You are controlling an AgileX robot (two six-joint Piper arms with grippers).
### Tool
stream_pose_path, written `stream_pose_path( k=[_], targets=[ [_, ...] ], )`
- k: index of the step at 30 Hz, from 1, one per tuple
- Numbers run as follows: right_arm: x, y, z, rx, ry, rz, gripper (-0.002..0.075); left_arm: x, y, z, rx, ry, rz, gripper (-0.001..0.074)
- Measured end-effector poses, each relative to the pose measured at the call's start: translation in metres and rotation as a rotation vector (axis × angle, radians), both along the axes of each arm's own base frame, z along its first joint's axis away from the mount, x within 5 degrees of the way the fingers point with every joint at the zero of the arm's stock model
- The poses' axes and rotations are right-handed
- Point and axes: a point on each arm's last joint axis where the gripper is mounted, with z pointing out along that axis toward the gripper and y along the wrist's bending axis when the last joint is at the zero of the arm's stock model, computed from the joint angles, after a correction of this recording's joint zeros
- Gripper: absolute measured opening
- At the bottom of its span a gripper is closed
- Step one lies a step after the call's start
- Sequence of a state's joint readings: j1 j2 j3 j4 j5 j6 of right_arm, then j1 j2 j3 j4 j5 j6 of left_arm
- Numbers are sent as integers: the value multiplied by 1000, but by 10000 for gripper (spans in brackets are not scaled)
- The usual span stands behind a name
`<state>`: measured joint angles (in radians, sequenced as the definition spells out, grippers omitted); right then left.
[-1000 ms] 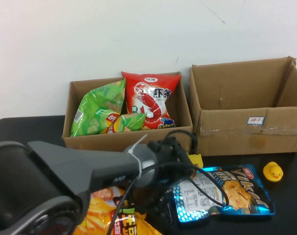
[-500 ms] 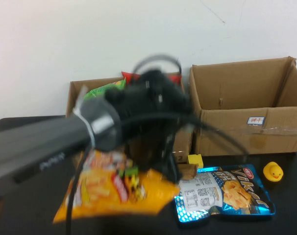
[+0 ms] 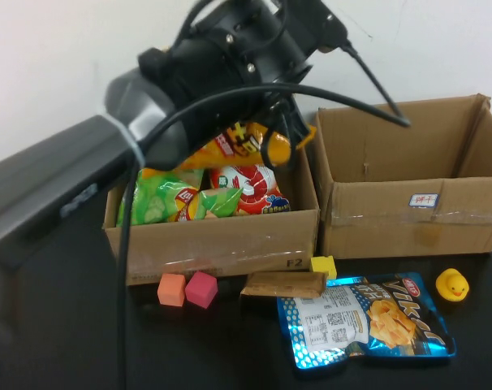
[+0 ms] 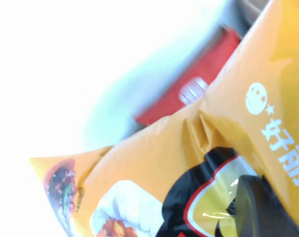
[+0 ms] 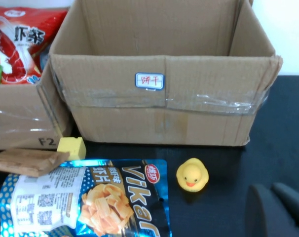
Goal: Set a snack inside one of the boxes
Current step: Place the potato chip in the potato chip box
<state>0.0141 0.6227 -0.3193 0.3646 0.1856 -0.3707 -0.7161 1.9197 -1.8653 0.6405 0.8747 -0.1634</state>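
Lifted off the black worktop (image 3: 75, 341) within the last second and carried up toward twelve o'clock: the crinkly orange-yellow snack bag (image 3: 246, 145), now hanging over the narrower brown corrugated cardboard box (image 3: 213, 244), above the green chip bag (image 3: 161, 199) and red shrimp-cracker bag (image 3: 250, 185) already inside. Left gripper (image 3: 274, 134) above that box's rear, fingers clamped on the orange-yellow bag's edge. Uncovered by the lift: an orange foam cube (image 3: 171, 289) and a pink foam cube (image 3: 201, 288) at the box's six o'clock. Probably only a lowering and release left before the blue snack bag's turn to be packed. At three o'clock, the wider brown cardboard box with the small white label (image 3: 408, 219), nothing visible inside. Right gripper (image 5: 278, 212) raised well above the worktop, fingers together, holding nothing.
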Motion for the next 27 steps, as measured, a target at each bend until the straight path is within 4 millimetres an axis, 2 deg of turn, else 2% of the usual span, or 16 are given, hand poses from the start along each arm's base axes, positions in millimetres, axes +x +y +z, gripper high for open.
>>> stream_pose_path(
  k=[5,8,12,14,15,18,21,25,27],
  targets=[
    [0,0,-1,1,10,4,-1,41,-1,-43,23,-35,-36,11],
    [-1,1,-1,1,18,7,-1,59,0,-75,62,-15,-42,11],
    [-2,1,-3,3,39,15,-1,74,-2,-115,113,24,-50,19],
    [-2,2,-4,4,49,19,-1,76,-2,-127,104,46,-37,71],
    [-2,2,-4,3,49,19,-1,76,-3,-131,88,59,-26,132],
    [-2,2,-4,4,50,19,-1,74,-3,-133,41,97,19,327],
    [-2,2,-4,4,50,19,-1,73,0,-129,29,137,75,463],
    [-2,2,-4,3,46,18,-1,73,4,-108,36,156,158,514],
    [-2,1,-3,2,35,14,-1,73,5,-91,23,146,186,522]
  ],
)
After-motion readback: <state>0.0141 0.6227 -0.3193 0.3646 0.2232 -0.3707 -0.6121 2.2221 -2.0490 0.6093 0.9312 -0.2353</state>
